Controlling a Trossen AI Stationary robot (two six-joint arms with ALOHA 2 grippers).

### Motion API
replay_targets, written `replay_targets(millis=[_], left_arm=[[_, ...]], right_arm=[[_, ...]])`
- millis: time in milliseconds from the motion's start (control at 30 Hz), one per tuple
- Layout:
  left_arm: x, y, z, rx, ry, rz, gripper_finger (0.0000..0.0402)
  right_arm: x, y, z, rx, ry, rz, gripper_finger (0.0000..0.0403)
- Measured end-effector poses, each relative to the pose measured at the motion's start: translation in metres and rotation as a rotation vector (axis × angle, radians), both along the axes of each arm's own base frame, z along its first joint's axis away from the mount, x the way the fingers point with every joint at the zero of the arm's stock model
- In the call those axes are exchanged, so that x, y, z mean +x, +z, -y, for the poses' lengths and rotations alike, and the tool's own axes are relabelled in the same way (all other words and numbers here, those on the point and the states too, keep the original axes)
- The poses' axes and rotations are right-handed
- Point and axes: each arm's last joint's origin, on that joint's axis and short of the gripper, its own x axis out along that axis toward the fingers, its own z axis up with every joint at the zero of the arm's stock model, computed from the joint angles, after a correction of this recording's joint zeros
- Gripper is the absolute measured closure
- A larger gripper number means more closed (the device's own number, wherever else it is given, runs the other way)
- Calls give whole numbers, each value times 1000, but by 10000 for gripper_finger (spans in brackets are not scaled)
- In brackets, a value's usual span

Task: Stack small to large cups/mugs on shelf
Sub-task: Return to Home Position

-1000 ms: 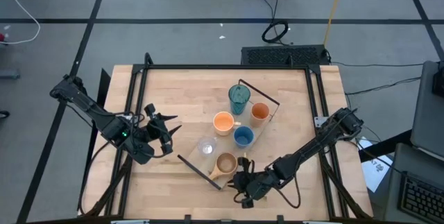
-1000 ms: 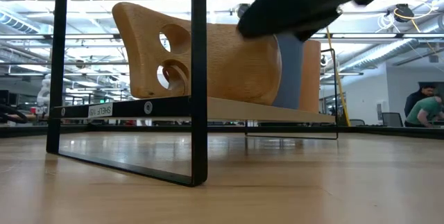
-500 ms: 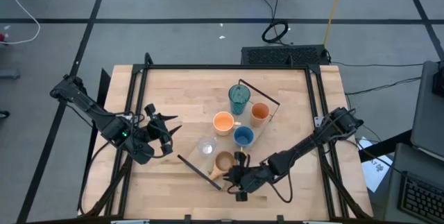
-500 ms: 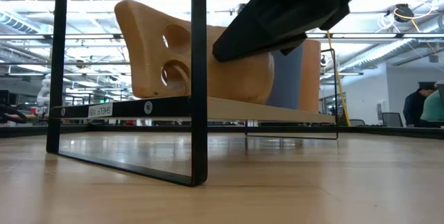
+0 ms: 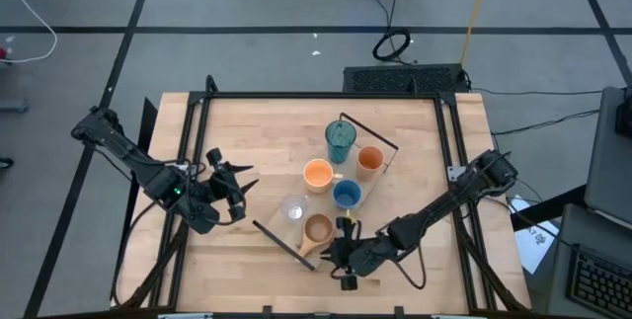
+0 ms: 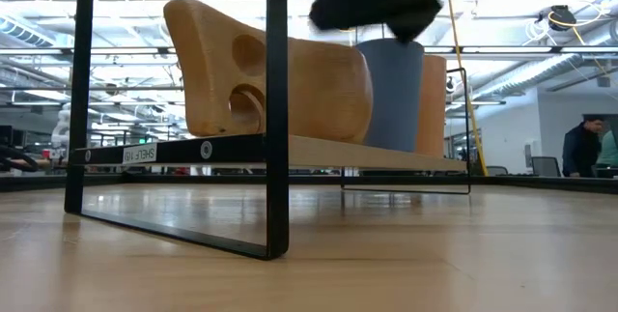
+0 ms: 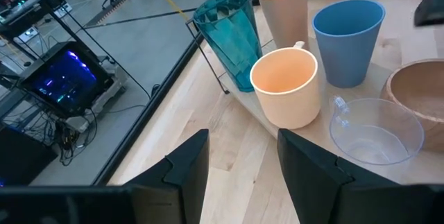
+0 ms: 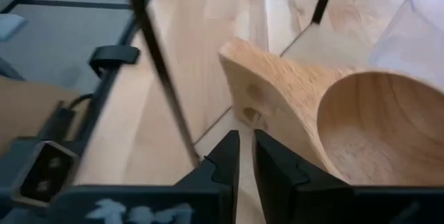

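Right gripper (image 5: 343, 252), fingers nearly closed and empty, sits just short of the mug (image 5: 318, 228), which stands on the shelf (image 6: 386, 155) right ahead. Left gripper (image 5: 237, 183) waits part open, with the shelf well ahead of it.

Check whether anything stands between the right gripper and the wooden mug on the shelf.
Nothing visible does. The right gripper sits just off the handle end of the wooden mug, with no object in the gap. The black end rail of the shelf runs close alongside, not across the gap.
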Motion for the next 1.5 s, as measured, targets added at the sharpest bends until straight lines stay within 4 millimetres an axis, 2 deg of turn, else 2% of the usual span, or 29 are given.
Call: replay_targets(millis=[200,367,633,833,1000,1233,1400,1500], left_arm=[[1,1,1,-5,-2,10,229],[5,5,3,29,-51,17,229],[21,19,4,60,-171,74,229],[33,26,-7,85,-212,92,229],[40,27,-23,106,-188,73,244],[47,26,-41,109,-196,36,332],[43,28,-47,95,-227,23,391],[38,32,-49,81,-235,42,394]], right_arm=[[-20,27,-7,3,40,7,374],[-37,56,-6,-27,101,44,374],[-66,113,18,-153,201,154,374],[-86,143,44,-232,220,188,390],[-100,158,67,-261,237,183,402],[-111,174,95,-274,264,201,402],[-124,167,110,-291,245,225,403],[-134,156,120,-263,260,269,403]])
